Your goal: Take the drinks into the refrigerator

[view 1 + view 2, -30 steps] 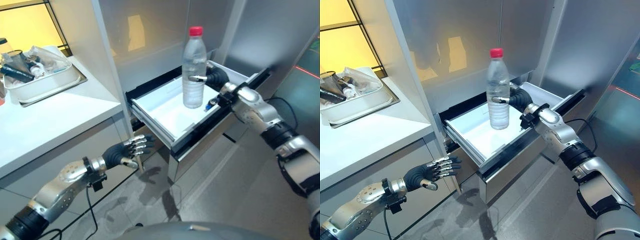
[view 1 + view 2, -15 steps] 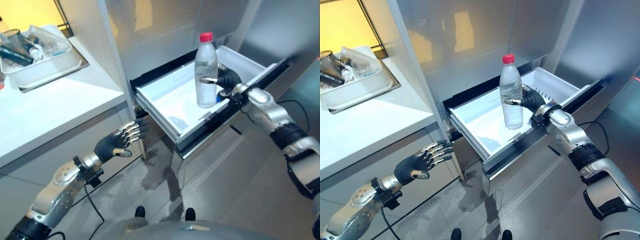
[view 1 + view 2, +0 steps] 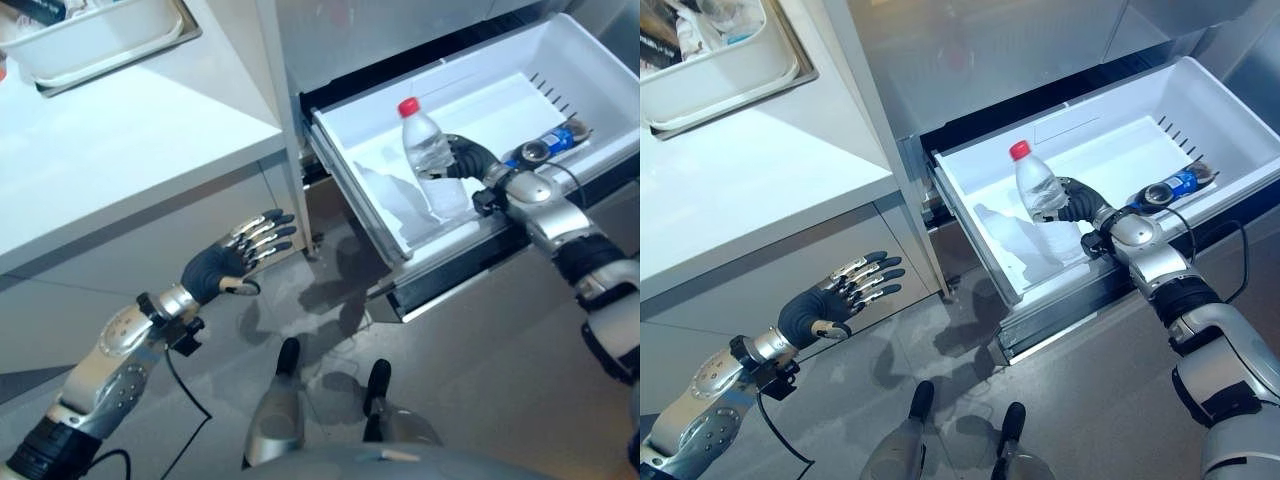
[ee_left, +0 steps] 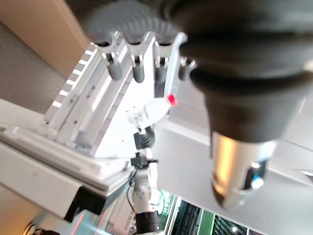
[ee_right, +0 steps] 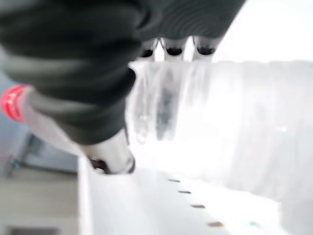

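While gripped around its mid-body by the right hand (image 3: 1077, 205), fingers and thumb curled round it, clear water bottle (image 3: 1040, 198) with red cap (image 3: 1019, 150) held upright but leaning a little toward 11 o'clock, base down inside the pulled-out white refrigerator drawer (image 3: 1110, 140), near the drawer's front wall; cannot tell whether base touches the drawer floor

Second drink, a blue-labelled bottle (image 3: 1168, 187), lying flat in the drawer at 3 o'clock of the held bottle, well apart from it

Left hand (image 3: 225, 261) hanging free over the floor at 9 o'clock of the drawer, fingers straight and spread, holding nothing

White tabletop (image 3: 130, 150) at 10 o'clock, carrying a white plastic tub of odds and ends

Handling, judged: thin clear plastic, smooth and probably a bit slippery; looks filled, so moderately heavy and top-tall, apt to tip if let go off balance. Walls likely to dent under a hard squeeze, so firm but not crushing hold. Best taken where held now, round the middle of the body, below the shoulder; cap end too narrow for a steady grasp

Likely step in hand: setting the bottle down in the drawer before letting go
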`<state>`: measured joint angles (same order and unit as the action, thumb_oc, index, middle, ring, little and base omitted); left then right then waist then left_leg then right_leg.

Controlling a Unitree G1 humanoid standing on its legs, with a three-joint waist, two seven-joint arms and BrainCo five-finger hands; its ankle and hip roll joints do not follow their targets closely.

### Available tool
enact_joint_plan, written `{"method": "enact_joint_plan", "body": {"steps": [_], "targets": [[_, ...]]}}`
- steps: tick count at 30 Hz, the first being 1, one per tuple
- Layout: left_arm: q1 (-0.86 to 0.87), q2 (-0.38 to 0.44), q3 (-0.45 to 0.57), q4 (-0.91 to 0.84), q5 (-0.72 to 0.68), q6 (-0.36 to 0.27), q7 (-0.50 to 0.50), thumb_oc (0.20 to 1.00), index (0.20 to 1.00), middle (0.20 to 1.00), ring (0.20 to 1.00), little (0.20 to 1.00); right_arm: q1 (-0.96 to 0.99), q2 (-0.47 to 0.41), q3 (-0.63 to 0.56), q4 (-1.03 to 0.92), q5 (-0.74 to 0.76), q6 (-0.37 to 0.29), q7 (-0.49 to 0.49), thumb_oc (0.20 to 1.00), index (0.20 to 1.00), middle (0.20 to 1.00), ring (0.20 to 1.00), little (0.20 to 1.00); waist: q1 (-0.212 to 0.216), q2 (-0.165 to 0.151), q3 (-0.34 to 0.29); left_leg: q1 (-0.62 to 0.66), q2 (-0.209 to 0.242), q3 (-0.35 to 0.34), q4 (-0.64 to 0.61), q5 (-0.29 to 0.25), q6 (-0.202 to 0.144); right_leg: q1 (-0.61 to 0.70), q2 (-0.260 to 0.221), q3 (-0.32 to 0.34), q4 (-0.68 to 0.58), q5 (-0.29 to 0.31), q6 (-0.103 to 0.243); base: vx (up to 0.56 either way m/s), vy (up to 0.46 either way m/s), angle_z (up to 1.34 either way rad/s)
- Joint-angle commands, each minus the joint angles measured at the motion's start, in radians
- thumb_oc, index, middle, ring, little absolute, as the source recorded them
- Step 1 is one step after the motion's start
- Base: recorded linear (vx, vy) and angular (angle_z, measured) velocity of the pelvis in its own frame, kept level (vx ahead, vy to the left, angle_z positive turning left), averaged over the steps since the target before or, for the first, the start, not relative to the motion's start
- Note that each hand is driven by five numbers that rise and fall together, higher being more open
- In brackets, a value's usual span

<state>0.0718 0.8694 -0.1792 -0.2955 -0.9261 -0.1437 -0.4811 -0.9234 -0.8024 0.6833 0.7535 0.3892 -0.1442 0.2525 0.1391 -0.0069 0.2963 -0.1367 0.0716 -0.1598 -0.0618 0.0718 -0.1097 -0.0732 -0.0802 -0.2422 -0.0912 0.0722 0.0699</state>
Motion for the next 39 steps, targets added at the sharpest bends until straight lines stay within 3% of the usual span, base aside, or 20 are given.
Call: {"method": "enact_joint_plan", "body": {"steps": [1, 8, 21, 22, 23, 24, 33, 39], "targets": [[-0.017, 0.045, -0.014, -0.091, -0.001, -0.066, 0.001, 1.0, 1.0, 1.0, 1.0, 1.0, -0.159, -0.052, 0.077, 0.008, -0.165, -0.072, -0.039, 0.2, 0.2, 0.2, 0.2, 0.2, -0.009, -0.023, -0.008, 0.037, -0.078, -0.016, 0.014, -0.049, 0.089, -0.038, 0.02, -0.024, 0.146, -0.128, -0.015, -0.02, -0.02, 0.19], [-0.058, 0.029, -0.028, -0.104, 0.033, -0.072, 0.022, 1.0, 1.0, 1.0, 1.0, 1.0, -0.156, -0.001, 0.142, 0.083, -0.391, -0.051, -0.023, 0.2, 0.2, 0.2, 0.2, 0.2, -0.01, -0.008, 0.024, 0.017, -0.08, -0.033, 0.01, -0.038, 0.084, -0.06, 0.015, -0.043, 0.16, -0.133, -0.016, -0.01, -0.017, 0.13], [-0.075, 0.0, -0.036, -0.111, 0.064, -0.078, 0.025, 1.0, 1.0, 1.0, 1.0, 1.0, -0.099, 0.063, 0.149, 0.149, -0.51, -0.044, 0.011, 0.2, 0.2, 0.2, 0.2, 0.2, -0.014, 0.007, 0.04, 0.02, -0.083, -0.05, 0.005, -0.037, 0.085, -0.053, 0.013, -0.06, 0.161, -0.142, -0.019, -0.01, -0.01, 0.04], [-0.078, -0.003, -0.039, -0.108, 0.066, -0.078, 0.023, 1.0, 1.0, 1.0, 1.0, 1.0, -0.101, 0.065, 0.152, 0.151, -0.517, -0.043, 0.015, 0.291, 0.291, 0.291, 0.291, 0.291, -0.015, 0.007, 0.041, 0.022, -0.083, -0.049, 0.005, -0.038, 0.085, -0.051, 0.013, -0.059, 0.161, -0.142, -0.019, -0.01, 0.01, 0.03], [-0.083, -0.005, -0.042, -0.105, 0.067, -0.077, 0.022, 1.0, 1.0, 1.0, 1.0, 1.0, -0.102, 0.066, 0.155, 0.15, -0.518, -0.043, 0.02, 0.947, 0.947, 0.947, 0.947, 0.947, -0.015, 0.007, 0.042, 0.025, -0.083, -0.049, 0.005, -0.039, 0.086, -0.048, 0.014, -0.059, 0.16, -0.141, -0.019, 0.0, 0.0, 0.0], [-0.084, -0.006, -0.042, -0.105, 0.067, -0.076, 0.02, 1.0, 1.0, 1.0, 1.0, 1.0, -0.095, 0.065, 0.148, 0.151, -0.506, -0.041, 0.025, 1.0, 1.0, 1.0, 1.0, 1.0, -0.016, 0.006, 0.04, 0.027, -0.083, -0.049, 0.005, -0.04, 0.087, -0.045, 0.014, -0.059, 0.158, -0.141, -0.019, 0.0, 0.0, 0.0], [-0.079, 0.003, -0.028, -0.108, 0.064, -0.064, 0.007, 1.0, 1.0, 1.0, 1.0, 1.0, -0.092, 0.052, 0.126, 0.112, -0.495, -0.04, 0.019, 1.0, 1.0, 1.0, 1.0, 1.0, -0.015, -0.008, 0.032, 0.038, -0.088, -0.048, 0.014, -0.049, 0.088, -0.019, 0.012, -0.063, 0.143, -0.139, -0.02, 0.0, 0.002, 0.0], [-0.075, 0.011, -0.02, -0.108, 0.061, -0.054, -0.009, 1.0, 1.0, 1.0, 1.0, 1.0, -0.112, -0.004, 0.133, 0.046, -0.501, -0.045, 0.031, 1.0, 1.0, 1.0, 1.0, 1.0, -0.017, -0.026, 0.019, 0.053, -0.09, -0.046, 0.018, -0.058, 0.09, 0.002, 0.008, -0.063, 0.134, -0.134, -0.018, -0.01, 0.006, 0.01]]}}
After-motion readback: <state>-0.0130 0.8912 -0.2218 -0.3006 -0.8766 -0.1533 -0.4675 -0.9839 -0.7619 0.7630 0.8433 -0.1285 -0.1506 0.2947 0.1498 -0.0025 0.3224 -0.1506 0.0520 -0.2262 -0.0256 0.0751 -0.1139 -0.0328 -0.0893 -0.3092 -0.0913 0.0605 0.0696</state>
